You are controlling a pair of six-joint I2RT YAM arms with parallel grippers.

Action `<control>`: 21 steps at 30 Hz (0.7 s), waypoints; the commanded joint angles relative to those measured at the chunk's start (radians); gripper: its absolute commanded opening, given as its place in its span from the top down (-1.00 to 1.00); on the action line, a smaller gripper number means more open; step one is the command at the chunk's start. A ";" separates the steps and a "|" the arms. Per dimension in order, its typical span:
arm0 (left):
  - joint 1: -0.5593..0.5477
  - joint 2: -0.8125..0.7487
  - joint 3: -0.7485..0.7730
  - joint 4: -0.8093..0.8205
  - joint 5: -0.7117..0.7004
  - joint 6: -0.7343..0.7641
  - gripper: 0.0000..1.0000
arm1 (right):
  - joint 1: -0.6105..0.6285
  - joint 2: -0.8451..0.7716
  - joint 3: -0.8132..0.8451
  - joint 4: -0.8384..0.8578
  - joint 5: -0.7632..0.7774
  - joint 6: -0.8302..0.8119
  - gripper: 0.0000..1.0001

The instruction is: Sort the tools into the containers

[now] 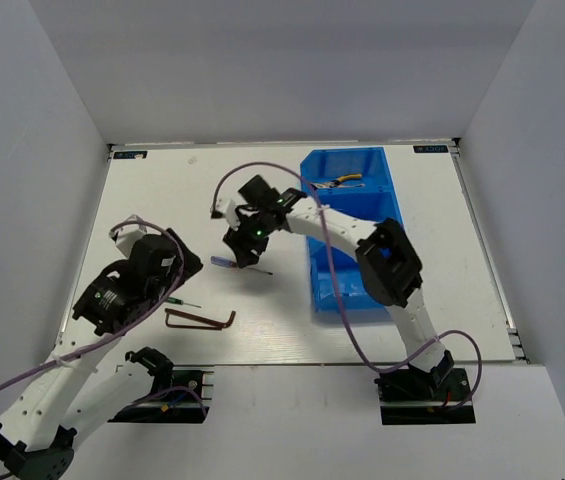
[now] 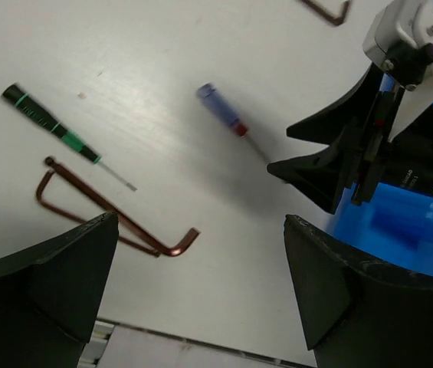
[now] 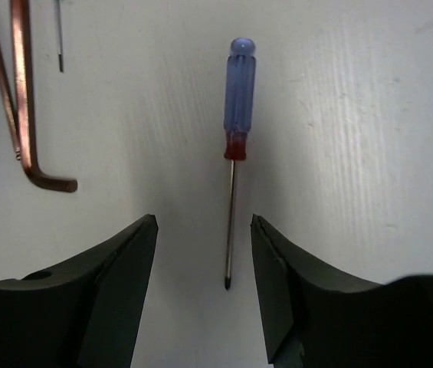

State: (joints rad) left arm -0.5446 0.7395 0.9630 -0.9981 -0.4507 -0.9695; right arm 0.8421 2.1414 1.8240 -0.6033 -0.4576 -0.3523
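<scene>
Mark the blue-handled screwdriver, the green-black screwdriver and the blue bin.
blue-handled screwdriver (image 3: pixel 239 92): right wrist view, on the blue handle.
green-black screwdriver (image 2: pixel 52 126): left wrist view, mid-handle.
blue bin (image 1: pixel 377 170): top external view, bare inside of the far compartment.

The left arm (image 1: pixel 62 390) and the right arm (image 1: pixel 337 232) are white with big black round joints. A thin purple cable (image 1: pixel 252 165) loops along each one. Two tiny green lights (image 1: pixel 259 233) glow on the right one. The jaws are black wedges.
</scene>
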 commanded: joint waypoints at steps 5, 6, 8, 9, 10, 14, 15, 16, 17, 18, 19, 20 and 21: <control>0.002 0.052 -0.015 -0.287 -0.059 -0.196 -0.98 | 0.103 0.133 0.095 0.016 0.163 0.036 -0.19; 0.002 0.052 -0.015 -0.287 -0.059 -0.205 -0.98 | 0.123 0.143 0.097 0.025 0.172 0.035 -0.19; 0.002 0.052 -0.041 -0.287 -0.059 -0.221 -0.98 | 0.140 0.178 0.115 0.046 0.230 0.035 -0.21; 0.002 0.052 -0.041 -0.287 -0.059 -0.233 -0.98 | 0.144 0.189 0.115 0.051 0.256 0.035 -0.21; 0.002 0.038 -0.055 -0.287 -0.059 -0.242 -0.98 | 0.144 0.193 0.116 0.060 0.266 0.030 -0.21; 0.002 0.017 -0.075 -0.278 -0.059 -0.242 -0.98 | 0.160 0.213 0.119 0.071 0.287 0.018 -0.21; 0.002 0.017 -0.075 -0.290 -0.059 -0.242 -0.98 | 0.160 0.222 0.123 0.071 0.301 0.016 -0.21; 0.002 0.017 -0.075 -0.300 -0.059 -0.242 -0.98 | 0.164 0.225 0.126 0.079 0.304 0.015 -0.21; 0.002 0.017 -0.064 -0.300 -0.059 -0.242 -0.98 | 0.163 0.224 0.139 0.077 0.289 0.015 -0.21; 0.002 0.017 -0.064 -0.300 -0.059 -0.242 -0.98 | 0.164 0.216 0.144 0.065 0.272 0.003 -0.21; 0.002 0.017 -0.064 -0.309 -0.059 -0.242 -0.98 | 0.160 0.187 0.144 0.053 0.223 -0.005 -0.21; 0.002 0.017 -0.053 -0.309 -0.059 -0.242 -0.98 | 0.158 0.166 0.115 0.059 0.193 -0.020 -0.13; 0.002 0.008 -0.053 -0.309 -0.059 -0.242 -0.98 | 0.153 0.151 0.098 0.066 0.166 -0.020 -0.10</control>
State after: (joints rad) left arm -0.5446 0.7624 0.8917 -1.2861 -0.4831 -1.1942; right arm 1.0016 2.3421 1.9297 -0.5468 -0.2169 -0.3443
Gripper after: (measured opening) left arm 0.987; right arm 0.565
